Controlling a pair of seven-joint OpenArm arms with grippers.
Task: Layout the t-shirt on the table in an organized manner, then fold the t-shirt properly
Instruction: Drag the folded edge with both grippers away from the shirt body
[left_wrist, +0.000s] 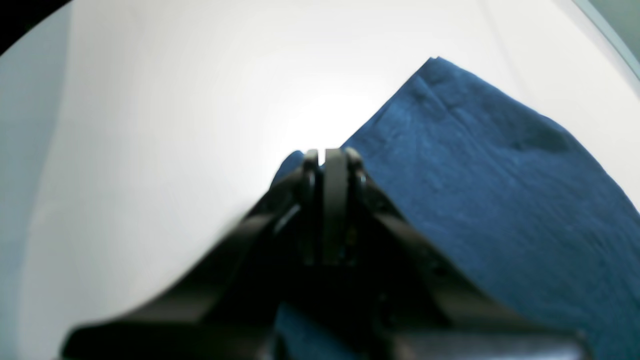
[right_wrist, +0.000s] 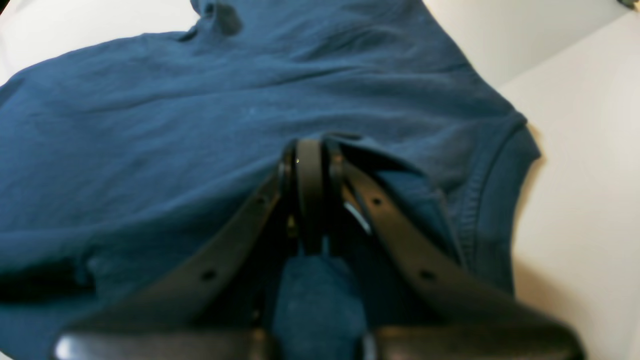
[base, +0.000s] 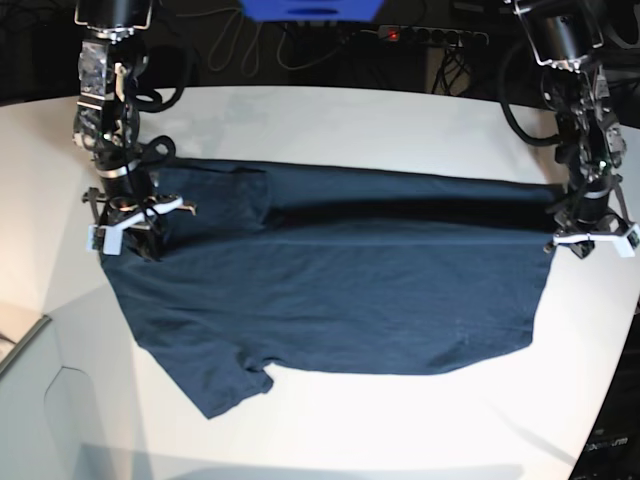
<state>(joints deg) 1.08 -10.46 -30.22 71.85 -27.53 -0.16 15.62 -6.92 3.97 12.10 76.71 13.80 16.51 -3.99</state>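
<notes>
The dark navy t-shirt (base: 340, 300) lies across the white table (base: 350, 125), its top part folded over along a long ridge between my two grippers. One sleeve (base: 235, 385) points to the front left. My right gripper (base: 130, 228), on the base view's left, is shut on the shirt's fabric near the shoulder; its wrist view shows the closed jaws (right_wrist: 310, 147) pinching cloth (right_wrist: 200, 100). My left gripper (base: 587, 240), on the base view's right, is shut on the shirt's edge; its wrist view shows the closed jaws (left_wrist: 327, 152) on the cloth (left_wrist: 490, 180).
A power strip (base: 430, 37), cables and a blue object (base: 310, 8) sit behind the table's far edge. The table's curved edge runs along the front left (base: 45, 340). Bare white tabletop shows in both wrist views (left_wrist: 175, 100) (right_wrist: 575, 150).
</notes>
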